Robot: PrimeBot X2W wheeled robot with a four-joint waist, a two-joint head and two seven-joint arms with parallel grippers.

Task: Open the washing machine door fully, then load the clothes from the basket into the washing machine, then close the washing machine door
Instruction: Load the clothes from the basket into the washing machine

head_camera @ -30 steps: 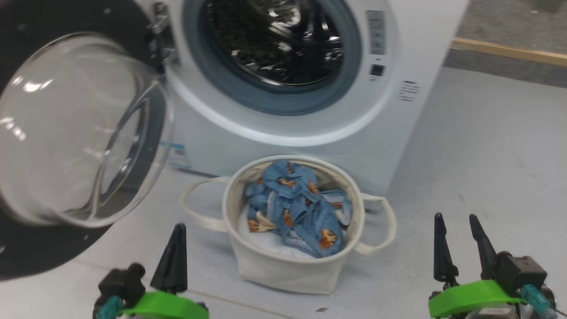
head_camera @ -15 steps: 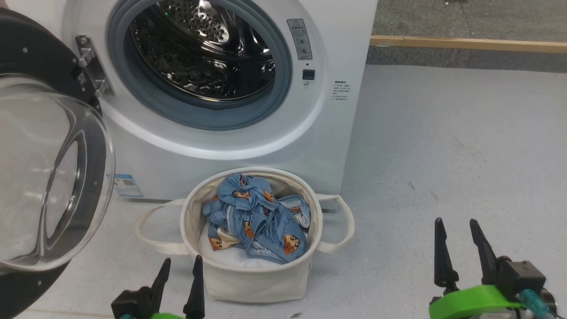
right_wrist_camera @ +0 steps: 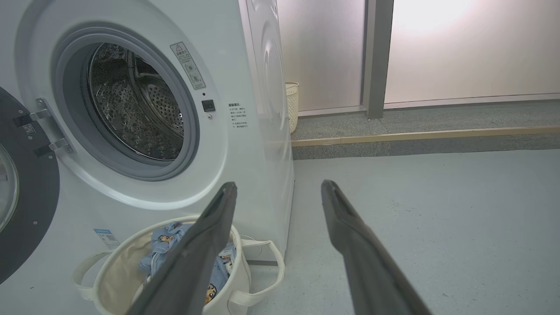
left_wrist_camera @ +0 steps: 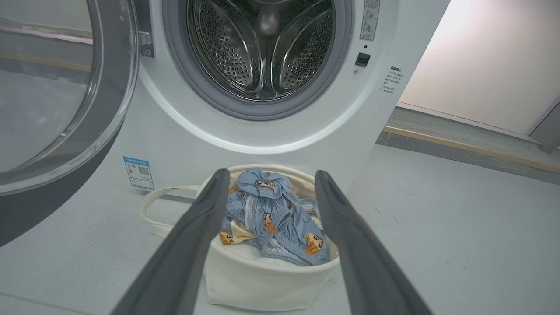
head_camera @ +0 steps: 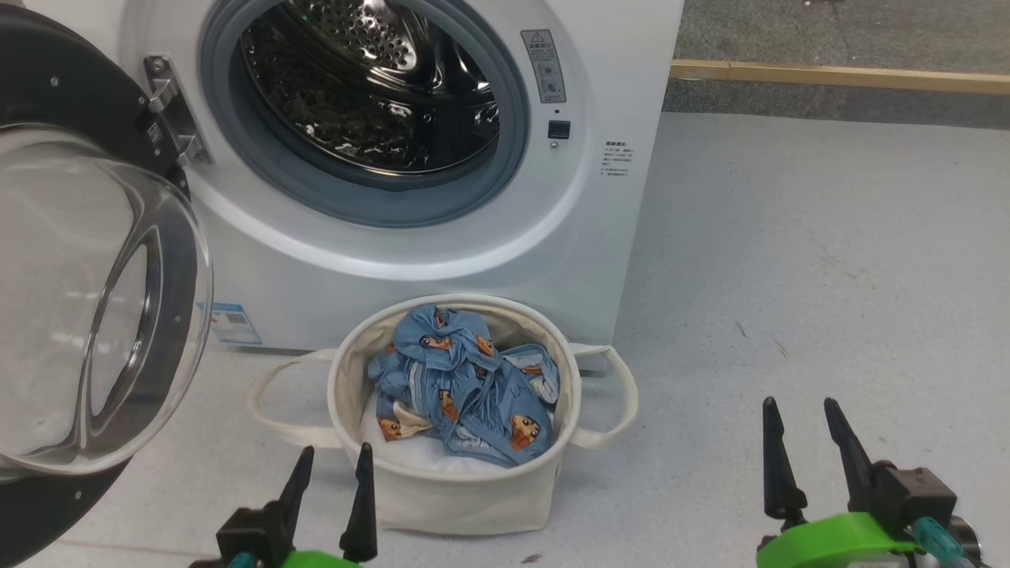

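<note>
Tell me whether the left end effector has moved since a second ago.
Yes. The left end effector has opened and shifted right against the basket: earlier it stood left of the tub wall, now one finger overlaps that wall.

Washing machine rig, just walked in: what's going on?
The washing machine door is swung open to the left, and no laundry shows in the drum. The clothes lie in the basket in front of the washing machine. Both grippers are open and hold nothing: the left gripper points at the basket's near side, and the right gripper hangs over the floor.
</note>
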